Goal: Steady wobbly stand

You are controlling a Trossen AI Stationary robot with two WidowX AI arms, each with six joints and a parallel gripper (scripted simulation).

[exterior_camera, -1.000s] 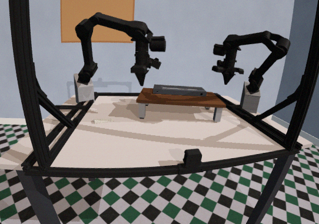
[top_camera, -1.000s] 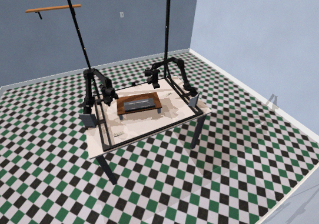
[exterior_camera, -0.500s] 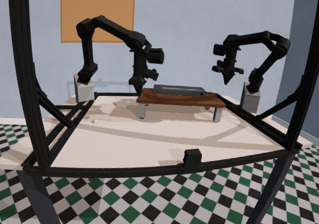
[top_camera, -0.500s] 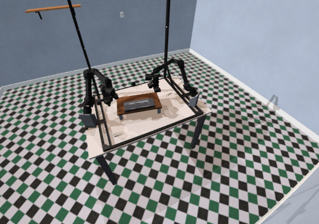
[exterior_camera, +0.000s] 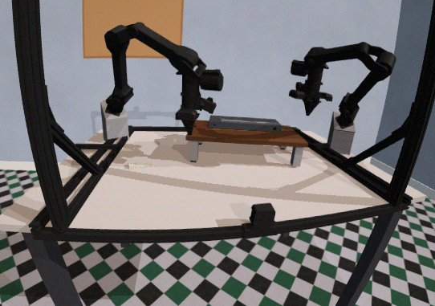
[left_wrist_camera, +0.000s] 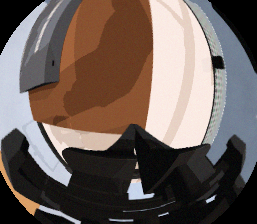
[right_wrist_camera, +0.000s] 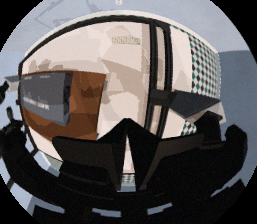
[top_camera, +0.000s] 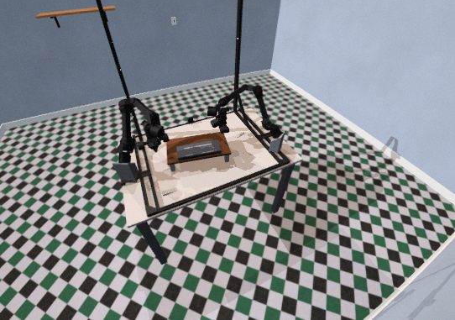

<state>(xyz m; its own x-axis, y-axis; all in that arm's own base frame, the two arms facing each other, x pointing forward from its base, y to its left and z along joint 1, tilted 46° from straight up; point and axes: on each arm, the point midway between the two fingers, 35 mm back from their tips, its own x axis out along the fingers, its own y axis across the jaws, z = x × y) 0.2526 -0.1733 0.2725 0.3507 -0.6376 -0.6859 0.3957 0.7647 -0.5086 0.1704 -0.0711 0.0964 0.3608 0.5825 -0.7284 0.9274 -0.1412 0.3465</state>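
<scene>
One wedge (top_camera: 240, 134) (exterior_camera: 140, 165) lies at far left in the exterior view; just right of it, I have the left end effector (top_camera: 225, 130) (exterior_camera: 189, 132) (left_wrist_camera: 133, 127) fully shut and empty at the stand's near corner, contact unclear. From there the stand (top_camera: 197, 139) (exterior_camera: 245, 139) (left_wrist_camera: 113, 60) (right_wrist_camera: 90, 100), bearing the network switch (top_camera: 197, 149) (exterior_camera: 245, 123) (left_wrist_camera: 43, 60) (right_wrist_camera: 48, 100), stretches its long axis rightward. Beyond, my right end effector (top_camera: 155, 149) (exterior_camera: 309, 112) (right_wrist_camera: 126, 121), also shut on nothing, hangs higher, so I judge the left better placed for a corner press.
</scene>
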